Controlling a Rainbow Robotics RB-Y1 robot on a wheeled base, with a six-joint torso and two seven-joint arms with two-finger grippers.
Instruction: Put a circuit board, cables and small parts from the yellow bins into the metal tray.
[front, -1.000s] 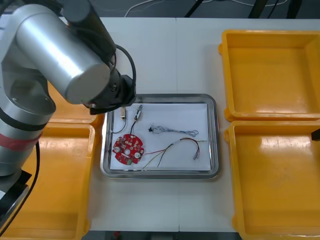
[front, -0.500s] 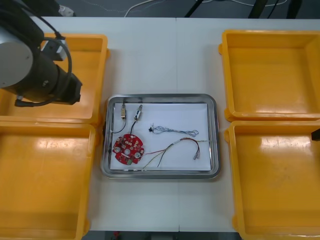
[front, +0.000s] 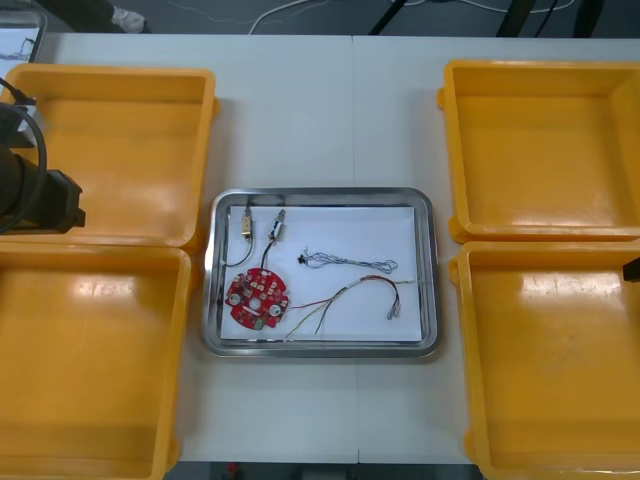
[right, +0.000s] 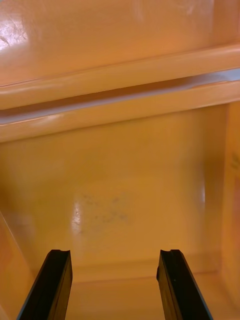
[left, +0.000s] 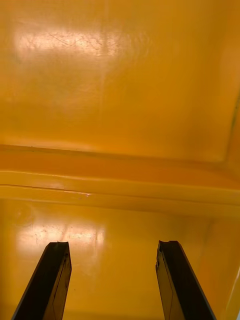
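**Four bins bare, tray loaded: left arm pulled clear**

One second back, the left arm (front: 28, 190) stood over the far left corner of the metal tray (front: 320, 193). Half a second back it was over the far left bin. Now we find it at the desk's (front: 320, 110) left margin.

The left hand (left: 114, 245) is spread wide and holds nothing. It hangs over the ridge where the two left yellow bins (front: 110, 150) meet, with bare bin floor beneath it. The tray sits well off to this hand's right.

Tray contents match across all three readings:
- circuit board (front: 257, 296)
- black cable (front: 268, 252)
- small metal parts (front: 245, 225)
- blue and white cable (front: 350, 263)
- red and yellow cable (front: 350, 292)

The right hand (right: 115, 252) is likewise open and unloaded, over the ridge between the two right bins, with the tray well away to its left.

Our reading is that the left arm is retreating. We see nothing left in any bin, so we judge the task not yet complete.
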